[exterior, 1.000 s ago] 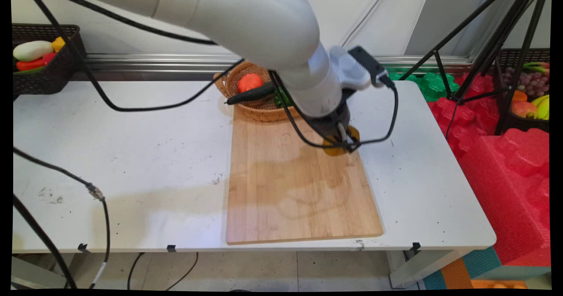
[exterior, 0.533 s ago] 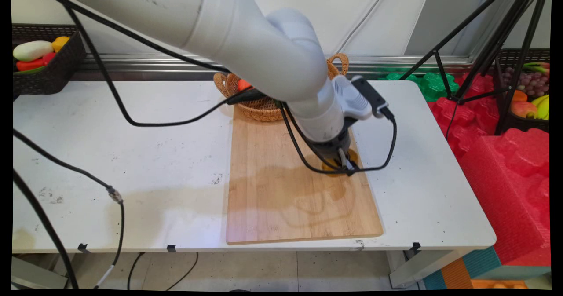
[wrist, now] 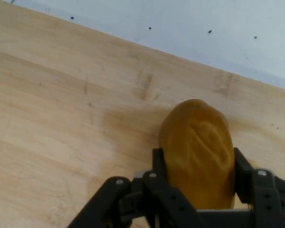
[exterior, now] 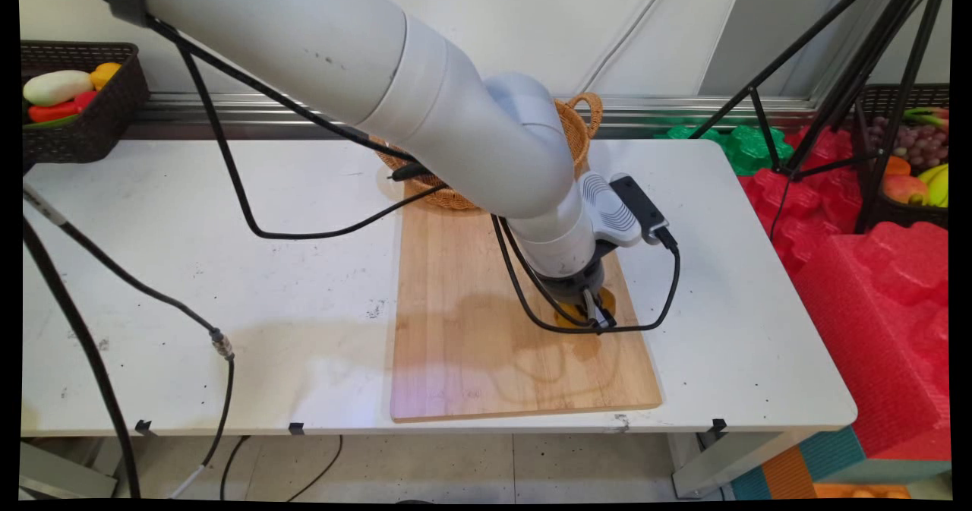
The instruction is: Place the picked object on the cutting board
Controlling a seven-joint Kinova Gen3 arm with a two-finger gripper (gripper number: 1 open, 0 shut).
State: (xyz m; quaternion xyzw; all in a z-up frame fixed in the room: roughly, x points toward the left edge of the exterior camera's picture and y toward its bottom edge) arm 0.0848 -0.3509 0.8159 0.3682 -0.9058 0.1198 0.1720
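The gripper [wrist: 197, 183] is clamped on a yellow-brown potato [wrist: 197, 156], low over the cutting board [exterior: 471, 329] near its right edge. The rounded potato could slip free and roll onto the table [exterior: 228, 268].

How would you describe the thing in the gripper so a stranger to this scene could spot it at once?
Find the wooden cutting board on the white table. Over its right side, the black gripper clamps a yellow-brown potato-like lump. It is the only item at the board; the other produce sits in the wicker basket behind and the dark baskets at both sides.
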